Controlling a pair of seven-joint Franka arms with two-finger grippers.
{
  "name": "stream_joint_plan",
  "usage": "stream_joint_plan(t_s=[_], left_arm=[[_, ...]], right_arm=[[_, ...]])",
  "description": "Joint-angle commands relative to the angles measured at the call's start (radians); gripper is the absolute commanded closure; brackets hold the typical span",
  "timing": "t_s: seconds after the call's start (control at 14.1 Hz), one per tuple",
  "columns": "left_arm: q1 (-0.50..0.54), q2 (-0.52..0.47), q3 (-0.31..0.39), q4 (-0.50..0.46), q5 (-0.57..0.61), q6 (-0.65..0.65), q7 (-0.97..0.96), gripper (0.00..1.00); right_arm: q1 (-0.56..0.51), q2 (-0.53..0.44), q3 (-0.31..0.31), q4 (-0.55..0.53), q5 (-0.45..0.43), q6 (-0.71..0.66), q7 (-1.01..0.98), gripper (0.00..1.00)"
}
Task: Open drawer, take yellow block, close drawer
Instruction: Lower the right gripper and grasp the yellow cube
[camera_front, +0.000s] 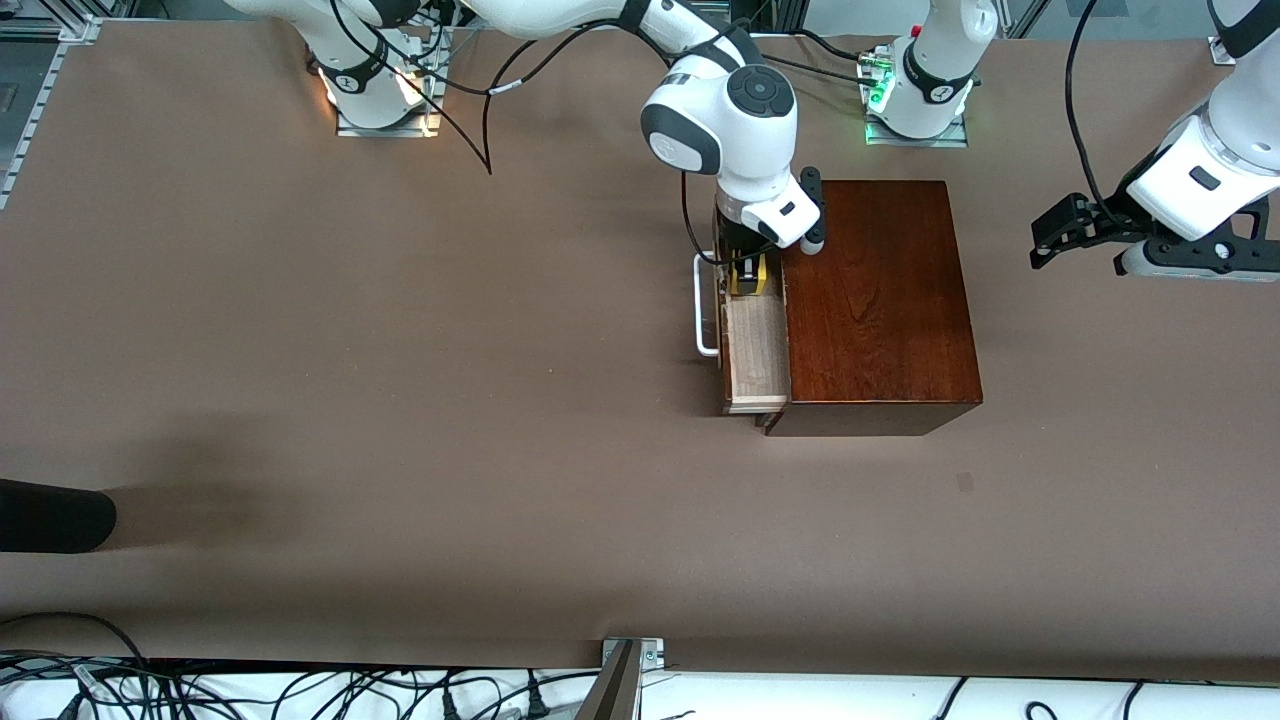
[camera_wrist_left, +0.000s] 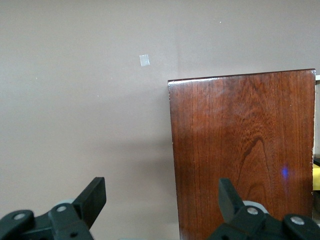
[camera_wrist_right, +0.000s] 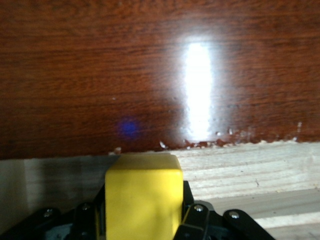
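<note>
Drawer (camera_front: 755, 350) is pulled open from wooden box (camera_front: 880, 300) on bench (camera_front: 400, 400). Yellow block (camera_wrist_right: 144, 195) is clamped between right gripper (camera_front: 748, 272) jaws inside it; lift path is straight up. Left gripper (camera_wrist_left: 162, 200) waits, jaws parted, over bench beside box.

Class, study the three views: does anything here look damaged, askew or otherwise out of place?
The box top's edge beside the open drawer is chipped; nothing else stands out. The drawer is pulled open squarely, the right gripper is shut on the yellow block inside it, and the left gripper waits open beside the wooden box.
</note>
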Motion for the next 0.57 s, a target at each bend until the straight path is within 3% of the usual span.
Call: stream_joint_plan(t_s=[0.0, 0.5], left_arm=[[-0.004, -0.011, -0.005, 0.001, -0.022, -0.011, 0.025, 0.00], [-0.021, -0.009, -0.031, 0.017, -0.040, -0.047, 0.050, 0.00]], right_arm=[[-0.002, -0.091, -0.002, 0.024, 0.007, -0.109, -0.015, 1.00], [-0.132, -0.289, -0.008, 0.024, 0.094, -0.341, 0.043, 1.00]])
